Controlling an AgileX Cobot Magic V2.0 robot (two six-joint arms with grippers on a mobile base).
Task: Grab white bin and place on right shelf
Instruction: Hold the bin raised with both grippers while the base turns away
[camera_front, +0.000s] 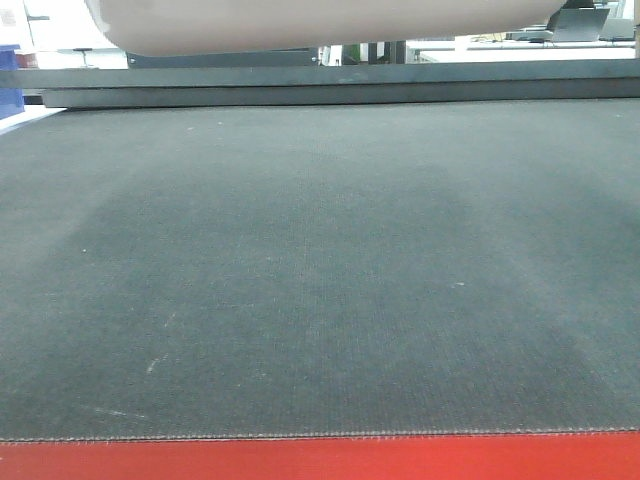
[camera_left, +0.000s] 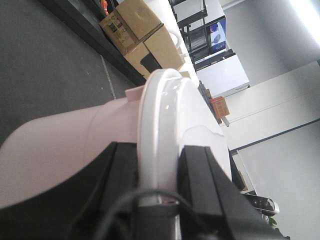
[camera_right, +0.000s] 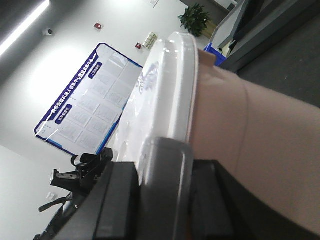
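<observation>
You have one white bin (camera_front: 320, 25) held at both ends; its underside shows at the top of the front view, clear above the far edge of the dark-matted worktop (camera_front: 320, 280). Its glossy lid (camera_left: 160, 115) is on, so you cannot see what is inside. Your left tool (camera_left: 159, 167) is clamped on the lid's rim; your right tool (camera_right: 165, 180) grips the rim at the other end. One blue bin (camera_front: 10, 95) sits far left; two cardboard boxes (camera_left: 140, 30) stand behind.
</observation>
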